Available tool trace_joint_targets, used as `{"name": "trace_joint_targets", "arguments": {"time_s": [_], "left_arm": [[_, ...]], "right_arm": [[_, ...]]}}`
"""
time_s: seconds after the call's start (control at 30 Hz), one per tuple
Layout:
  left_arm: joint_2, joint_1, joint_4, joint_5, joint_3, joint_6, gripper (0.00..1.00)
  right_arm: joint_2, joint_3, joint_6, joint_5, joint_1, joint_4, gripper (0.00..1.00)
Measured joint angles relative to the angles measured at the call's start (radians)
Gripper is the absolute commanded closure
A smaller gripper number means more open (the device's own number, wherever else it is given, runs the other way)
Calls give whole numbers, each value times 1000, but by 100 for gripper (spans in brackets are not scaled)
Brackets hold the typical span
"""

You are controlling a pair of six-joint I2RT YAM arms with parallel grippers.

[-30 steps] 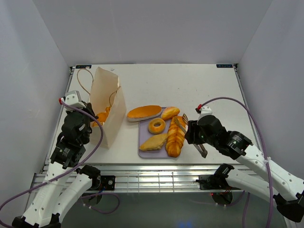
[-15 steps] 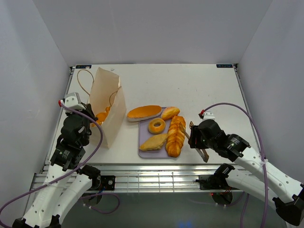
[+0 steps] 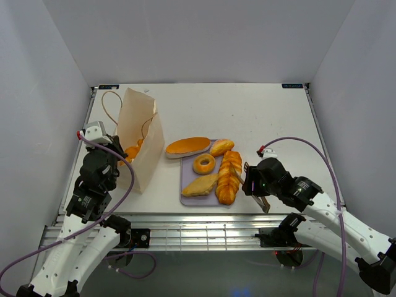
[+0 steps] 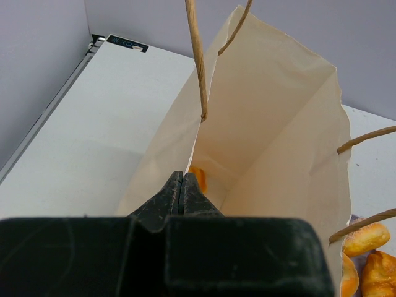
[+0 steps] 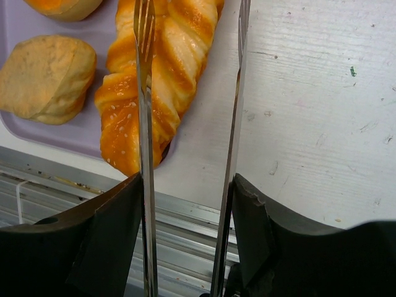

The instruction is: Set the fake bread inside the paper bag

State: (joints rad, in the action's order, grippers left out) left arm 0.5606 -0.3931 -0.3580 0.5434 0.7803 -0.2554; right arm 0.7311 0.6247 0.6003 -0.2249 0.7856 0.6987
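Note:
The tan paper bag (image 3: 139, 139) stands open at the left, and my left gripper (image 3: 117, 162) is shut on its near rim. The left wrist view looks down into the bag (image 4: 278, 124) past the closed left gripper (image 4: 181, 184) to an orange bread piece (image 4: 199, 178) at the bottom. A braided loaf (image 3: 229, 178), a ring (image 3: 204, 164), a turnover (image 3: 200, 185), a bun (image 3: 221, 147) and a long flat loaf (image 3: 187, 146) lie on the lavender tray (image 3: 185, 197). My right gripper (image 3: 250, 179) holds silver tongs (image 5: 143, 124). The tongs are spread, one arm over the braided loaf (image 5: 161, 80), the other over bare table.
The bag's cord handles (image 4: 197, 62) loop up over its mouth. The table's near metal rail (image 5: 185, 216) runs just below the tray's front edge. White walls close in the table on three sides.
My right arm has drawn back toward the near edge beside the braided loaf, and the tongs in it have spread wider. The left arm and the bag have stayed put.

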Motion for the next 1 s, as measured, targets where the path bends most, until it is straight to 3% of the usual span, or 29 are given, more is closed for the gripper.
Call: {"name": "trace_joint_targets", "arguments": {"time_s": [0.3,0.5,0.8,1.0], "left_arm": [[-3,0,1,-4,-2,4,100],[-7,0,1,-5,-2,4,100],[-16,0,3,-8,-8,7,100],[-22,0,4,-8,-8,10,100]], "right_arm": [[3,-14,3,18,0,-36,46],[17,-19,8,37,-1,-52,65],[19,30,1,48,-1,-43,74],[25,139,-19,49,-1,-10,74]]}}
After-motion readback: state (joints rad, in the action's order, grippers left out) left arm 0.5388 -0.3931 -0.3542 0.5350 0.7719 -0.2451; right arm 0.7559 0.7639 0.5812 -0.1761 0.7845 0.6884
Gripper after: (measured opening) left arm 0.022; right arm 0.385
